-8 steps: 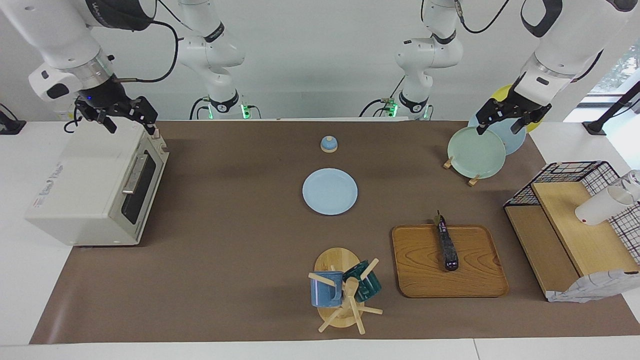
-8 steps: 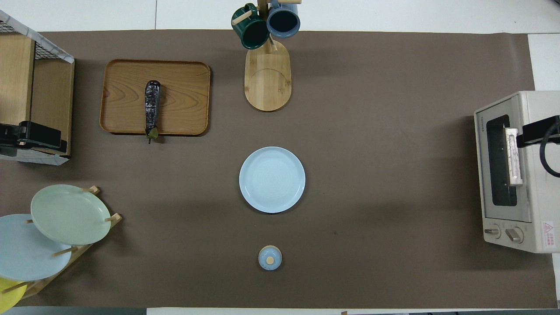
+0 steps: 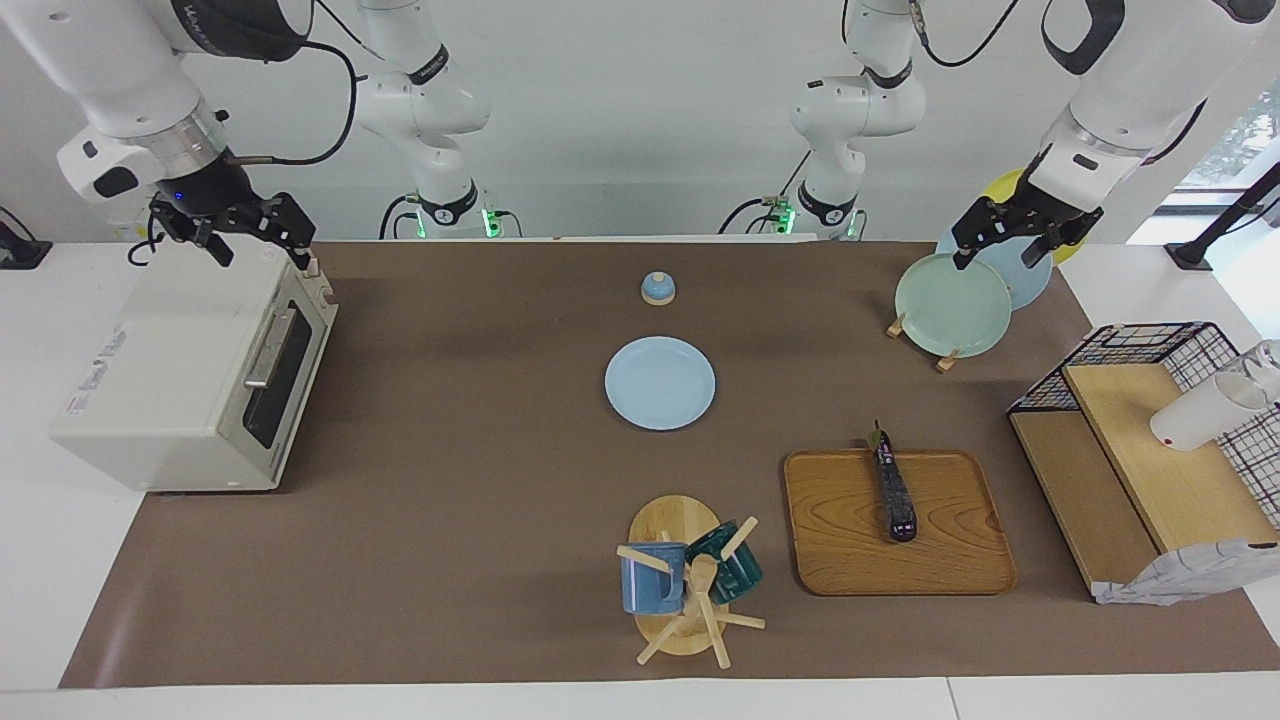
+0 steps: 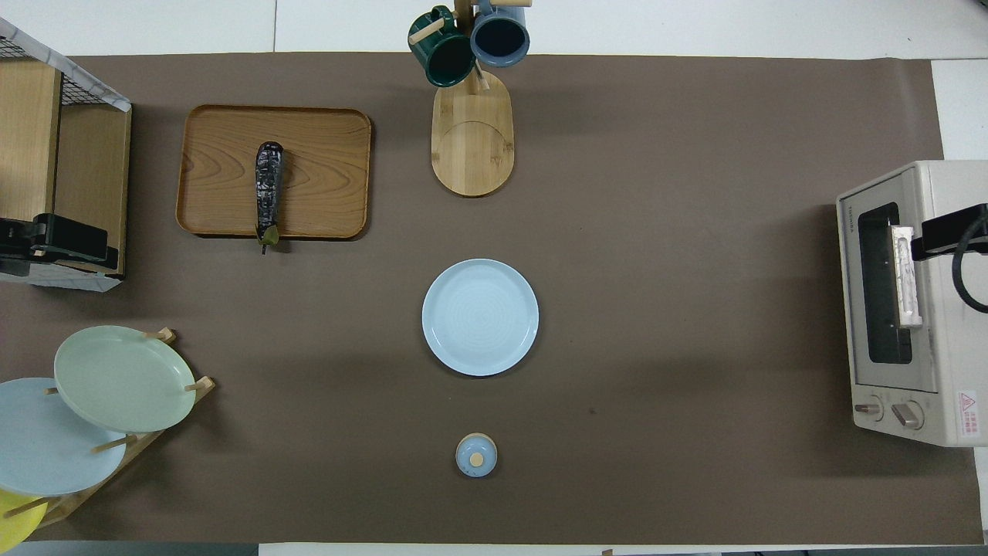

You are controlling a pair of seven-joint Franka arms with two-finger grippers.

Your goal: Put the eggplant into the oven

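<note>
bare mat (image 3: 480,480) before the oven (image 3: 190,370) door, mug tree (image 3: 690,590) beside tray (image 3: 950,560)

one cam sits high across the table facing the robots, the other looks steeply down from above them; both catch the whole brown mat (image 3: 480,500).

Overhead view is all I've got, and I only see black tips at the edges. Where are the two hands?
Observer: The right hand hangs open over the oven's top, near the door edge.
Operator: And the left hand?
Observer: The left hand hangs open over the end of the wire rack nearest the plate rack, holding nothing.
Operator: Anything on the wire rack that I'm missing?
Observer: A white cup rests on the wire rack's upper wooden shelf.
</note>
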